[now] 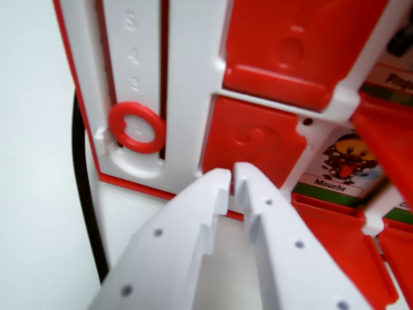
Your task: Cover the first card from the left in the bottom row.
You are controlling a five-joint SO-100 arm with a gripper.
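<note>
My white gripper (231, 175) reaches up from the bottom of the wrist view, its two fingers nearly touching with nothing between them. The tips sit at the lower edge of a red flap (255, 145) with a raised question mark, which lies flat over its slot on the white-and-red game board (187, 77). To the wrist view's right a card (345, 165) showing a cartoon fly labelled "Mouche" stays uncovered, with a red flap (339, 236) standing open below it.
A red ring slider (137, 127) sits in a numbered score track at the wrist view's left. A black cable (87, 206) runs along the board's edge on the white table. More red flaps (303, 45) and another card (397, 81) fill the top right.
</note>
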